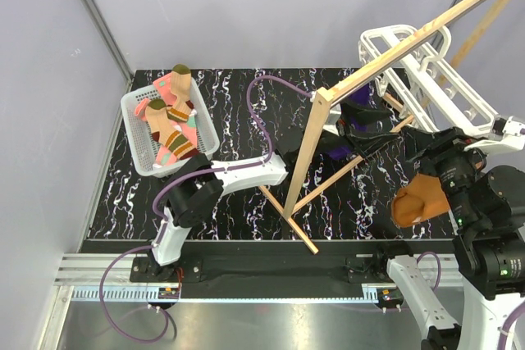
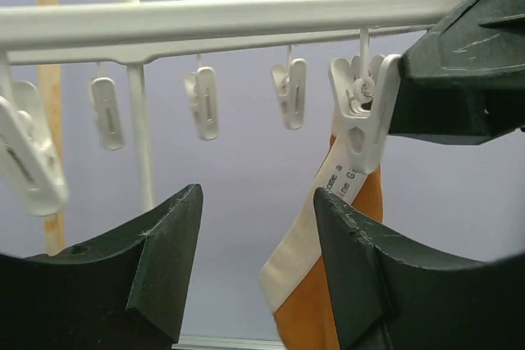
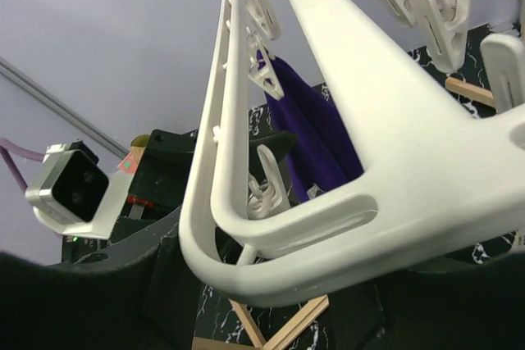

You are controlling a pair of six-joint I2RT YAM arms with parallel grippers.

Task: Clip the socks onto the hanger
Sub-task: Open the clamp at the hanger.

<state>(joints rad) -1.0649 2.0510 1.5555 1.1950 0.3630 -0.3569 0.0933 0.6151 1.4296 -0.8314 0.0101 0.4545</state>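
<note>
Left wrist view: left gripper (image 2: pixel 258 202) fingers apart and empty beneath the hanger (image 2: pixel 246 14) — likely poised to work a clip (image 2: pixel 361 120) holding orange-brown cloth (image 2: pixel 308 317). The top view shows the socks (image 1: pixel 171 116), far left in their basket (image 1: pixel 134 133) — unclipped. Whether the right gripper (image 1: pixel 433 152) grips anything, I cannot tell.

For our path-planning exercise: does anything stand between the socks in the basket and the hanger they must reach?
Yes. A slanted leg of the wooden stand rises between the socks in the basket at left and the hanger at right; a straight path crosses it.
</note>
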